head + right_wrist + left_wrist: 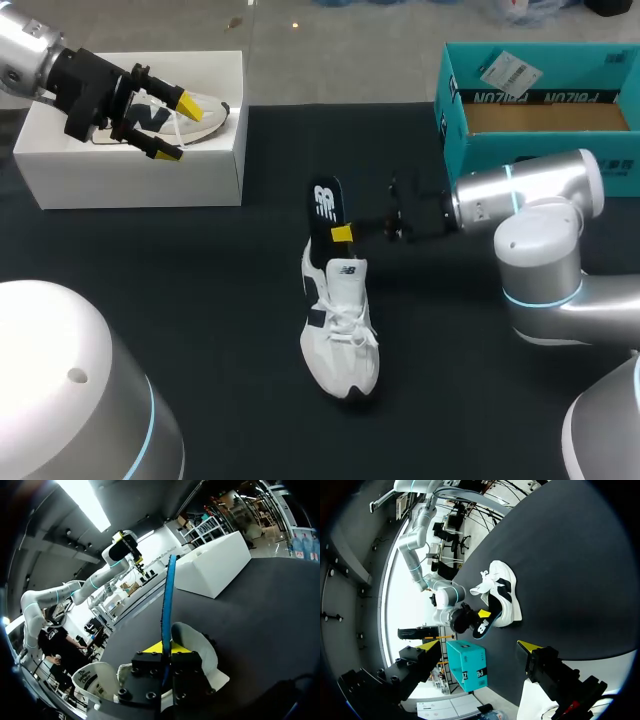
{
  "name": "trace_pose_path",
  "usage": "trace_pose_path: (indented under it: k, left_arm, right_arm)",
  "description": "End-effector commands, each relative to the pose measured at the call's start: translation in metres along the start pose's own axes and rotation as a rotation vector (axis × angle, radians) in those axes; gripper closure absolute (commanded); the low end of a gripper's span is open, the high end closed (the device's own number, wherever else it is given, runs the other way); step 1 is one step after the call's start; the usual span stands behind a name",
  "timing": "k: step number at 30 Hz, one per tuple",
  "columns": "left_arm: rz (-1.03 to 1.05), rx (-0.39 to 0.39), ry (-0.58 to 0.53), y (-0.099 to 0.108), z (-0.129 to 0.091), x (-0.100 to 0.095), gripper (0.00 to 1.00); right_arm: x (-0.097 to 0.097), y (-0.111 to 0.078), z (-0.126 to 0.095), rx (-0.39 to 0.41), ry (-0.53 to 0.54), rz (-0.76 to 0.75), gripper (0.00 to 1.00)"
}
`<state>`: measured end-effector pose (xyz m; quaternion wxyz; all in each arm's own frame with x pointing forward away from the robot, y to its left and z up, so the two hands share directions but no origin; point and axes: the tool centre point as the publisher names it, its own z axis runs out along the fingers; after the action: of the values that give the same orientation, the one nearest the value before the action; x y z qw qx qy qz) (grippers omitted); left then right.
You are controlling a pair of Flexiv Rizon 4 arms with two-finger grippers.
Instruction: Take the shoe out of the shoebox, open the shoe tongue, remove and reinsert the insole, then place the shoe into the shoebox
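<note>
In the head view my right hand (343,234) pinched the dark insole (324,208) standing out of the white sneaker's (340,330) heel, mid black tabletop (200,300), so I judged the insole step in hand; my left hand (165,125) hung spread over the white shoebox (130,175), a teal box (540,150) far right. My left wrist view showed those fingers (426,644) wide apart and empty, the sneaker (502,592) well ahead. My right wrist view showed the insole's (167,595) edge between my fingers; next it called for a straight slide without buckling.
</note>
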<state>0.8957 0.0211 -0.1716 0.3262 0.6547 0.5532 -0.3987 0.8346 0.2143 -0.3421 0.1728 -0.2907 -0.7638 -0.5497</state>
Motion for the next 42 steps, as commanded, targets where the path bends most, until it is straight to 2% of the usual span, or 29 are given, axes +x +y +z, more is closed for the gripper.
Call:
trace_pose_path:
  k: [1,9,15,17,19,28,33,34,37,42]
  left_arm:
    - [0.001,0.001,0.003,0.0,-0.001,0.0,0.0]
    - [0.001,0.001,0.003,0.0,-0.001,0.0,0.0]
    - [0.001,0.001,0.003,0.0,-0.001,0.0,0.0]
    - [0.001,0.001,0.003,0.0,-0.001,0.0,0.0]
    - [0.001,0.001,0.003,0.0,-0.001,0.0,0.0]
    - [0.001,0.001,0.003,0.0,-0.001,0.0,0.0]
    - [0.001,0.001,0.003,0.0,-0.001,0.0,0.0]
    - [0.001,0.001,0.003,0.0,-0.001,0.0,0.0]
    - [0.001,0.001,0.003,0.0,-0.001,0.0,0.0]
    - [0.001,0.001,0.003,0.0,-0.001,0.0,0.0]
  right_arm:
    - [-0.001,-0.011,0.003,0.035,-0.001,0.02,1.0]
    - [0.007,-0.038,0.003,0.061,0.004,0.071,1.0]
    - [0.013,-0.041,0.001,0.047,0.011,0.071,1.0]
    - [0.015,-0.033,0.0,0.034,0.011,0.054,0.76]
    - [0.017,-0.025,0.001,0.027,0.006,0.036,0.74]
    - [0.006,0.001,0.007,0.029,0.004,-0.006,0.77]
    - [0.001,0.008,0.01,0.032,0.004,-0.016,0.88]
    - [0.001,0.009,0.01,0.033,0.004,-0.017,1.0]
    - [-0.002,0.005,0.009,0.039,0.0,-0.01,1.0]
    - [0.0,-0.011,0.007,0.046,-0.008,0.026,1.0]
